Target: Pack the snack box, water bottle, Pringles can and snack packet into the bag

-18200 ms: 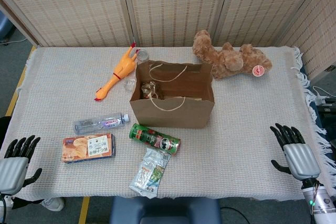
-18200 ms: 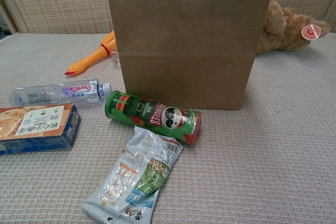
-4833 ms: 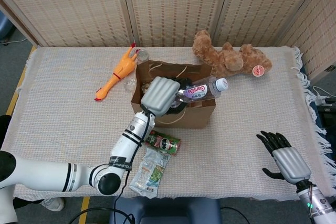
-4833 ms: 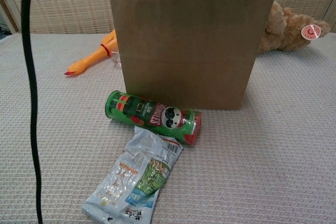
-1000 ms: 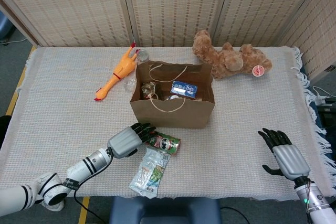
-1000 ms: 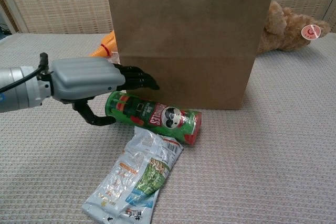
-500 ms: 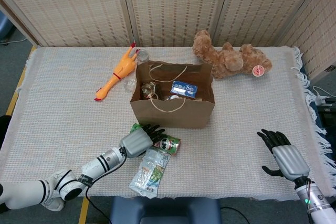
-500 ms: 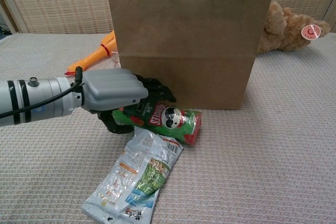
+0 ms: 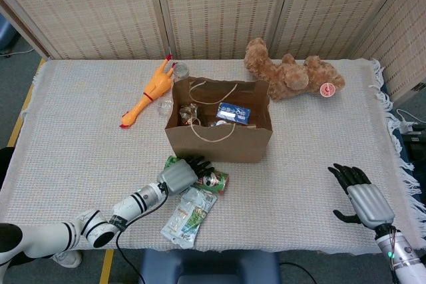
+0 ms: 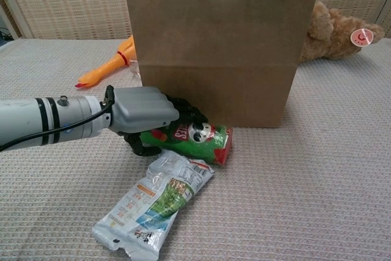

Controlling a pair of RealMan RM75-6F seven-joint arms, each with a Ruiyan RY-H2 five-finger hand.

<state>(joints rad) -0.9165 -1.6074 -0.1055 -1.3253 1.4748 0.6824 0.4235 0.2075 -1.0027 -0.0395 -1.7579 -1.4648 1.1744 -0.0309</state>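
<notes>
A: Where's the room?
B: Bare cloth right of the bag (image 9: 218,139); right hand (image 9: 363,199) spread there, holding nothing.
A: Left hand (image 10: 149,117)?
B: Wrapped over the Pringles can (image 10: 195,140), which lies before the bag, snack packet (image 10: 154,205) just beside.

bag (image 9: 219,144) mouth open above, rubber chicken (image 9: 148,92) and teddy bear (image 9: 293,76) behind

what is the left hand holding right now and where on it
The left hand grips the Pringles can around its body at the left end, fingers over the top, thumb along the near side. The right hand holds nothing.
</notes>
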